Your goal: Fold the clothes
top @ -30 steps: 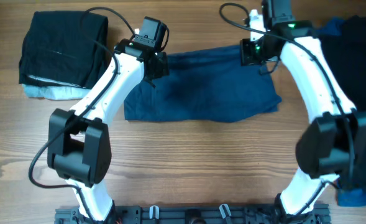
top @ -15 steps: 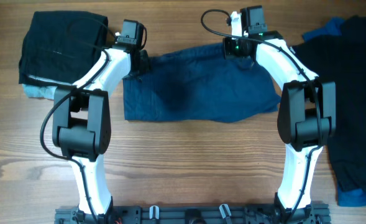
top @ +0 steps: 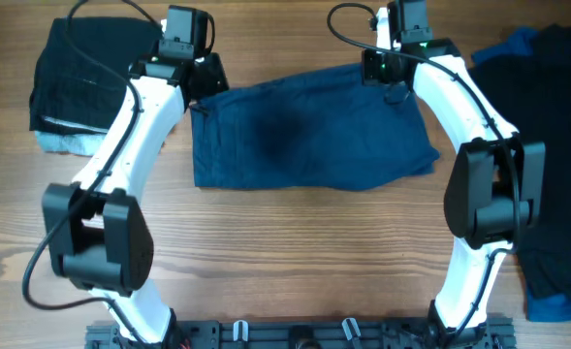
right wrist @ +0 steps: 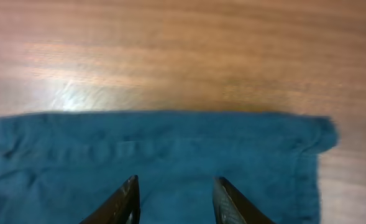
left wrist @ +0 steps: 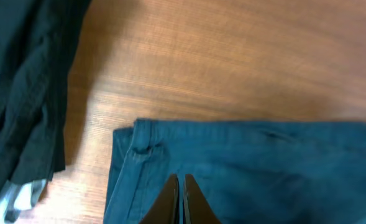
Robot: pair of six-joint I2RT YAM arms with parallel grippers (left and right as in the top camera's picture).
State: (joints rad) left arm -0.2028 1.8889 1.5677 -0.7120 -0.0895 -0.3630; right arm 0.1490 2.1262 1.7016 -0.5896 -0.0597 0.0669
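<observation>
Wood-grain tabletop (top: 295, 233) runs through every view. The left end effector (left wrist: 180, 182) is clenched. Its fingers are pressed flat together with the tips above the navy shorts (top: 314, 136), just inside the waistband (left wrist: 139, 140) at the cloth's 10 o'clock corner. No fabric is nipped between them. The right end effector (right wrist: 176, 190) is released, jaws apart above the shorts' 1 o'clock corner and gripping nothing.

The shorts lie spread flat at the middle of the tabletop, toward 12 o'clock, with the waistband on the 9 o'clock side and the leg hems at 3 o'clock. At 10 o'clock a folded black stack (top: 86, 73) rests on a light blue garment (top: 57, 143), near the shorts but not touching them. At 3 o'clock an unfolded black garment (top: 552, 145) lies loose, with royal blue cloth (top: 556, 305) showing beneath it at 5 o'clock.

The shorts look light, limp and thin, so they will likely sag from any pinch and hold no shape. The stitched edges seem the best places to take hold, namely the waistband corner and the far hem corner, where seams give the fingers bulk. A shallow pinch may catch only the top layer, and the cloth could slide on the smooth wood.
</observation>
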